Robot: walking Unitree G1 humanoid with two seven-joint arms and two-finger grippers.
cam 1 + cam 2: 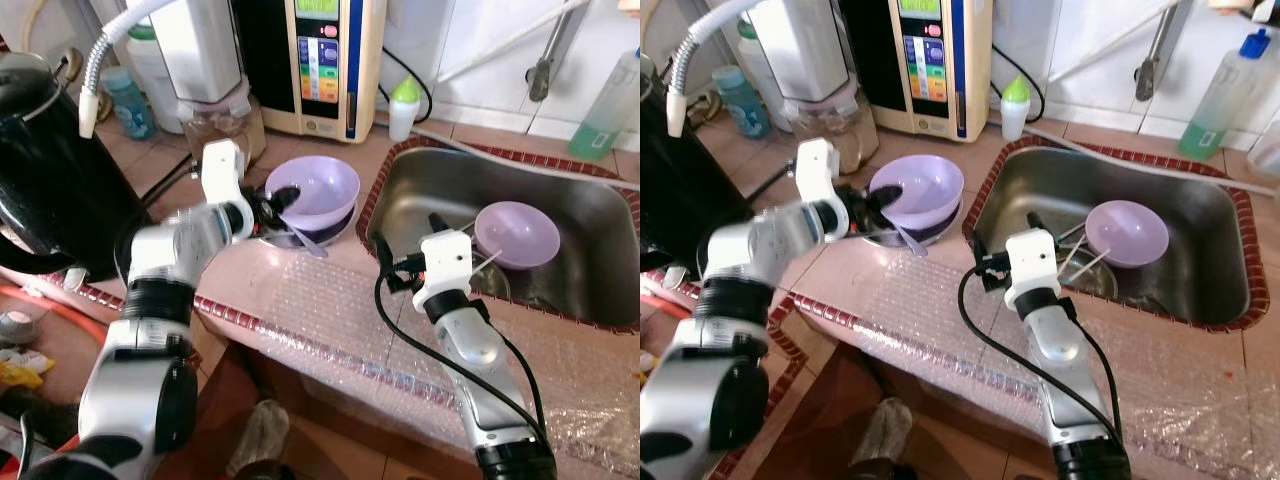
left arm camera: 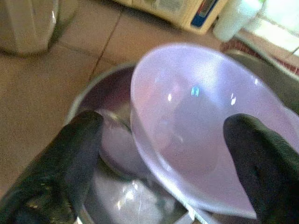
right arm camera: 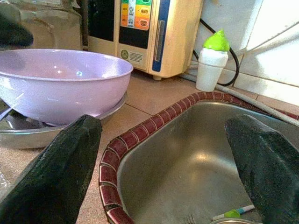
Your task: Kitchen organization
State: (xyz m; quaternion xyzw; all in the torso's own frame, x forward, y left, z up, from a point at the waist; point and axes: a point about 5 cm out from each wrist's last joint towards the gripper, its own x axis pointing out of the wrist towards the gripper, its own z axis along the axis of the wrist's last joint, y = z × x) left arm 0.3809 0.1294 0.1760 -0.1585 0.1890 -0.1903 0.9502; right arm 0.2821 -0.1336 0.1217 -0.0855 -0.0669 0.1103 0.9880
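A lilac bowl (image 1: 318, 186) sits tilted in a shallow steel dish (image 2: 93, 196) on the tiled counter, with a spoon (image 1: 307, 241) beside it. My left gripper (image 1: 281, 201) is at the bowl's near rim, open, with one black finger on each side of the rim in the left wrist view. A second lilac bowl (image 1: 517, 233) lies in the steel sink (image 1: 590, 290) on top of some utensils. My right gripper (image 1: 408, 235) hovers open over the sink's left edge with nothing between its fingers (image 3: 56, 177).
A black kettle (image 1: 50, 170) stands at the left. Along the back are a blender jar (image 1: 215, 115), a beige water machine (image 1: 320, 60), a green-capped bottle (image 1: 403, 105) and a green detergent bottle (image 1: 610, 105). Bubble wrap (image 1: 330, 300) covers the counter's front.
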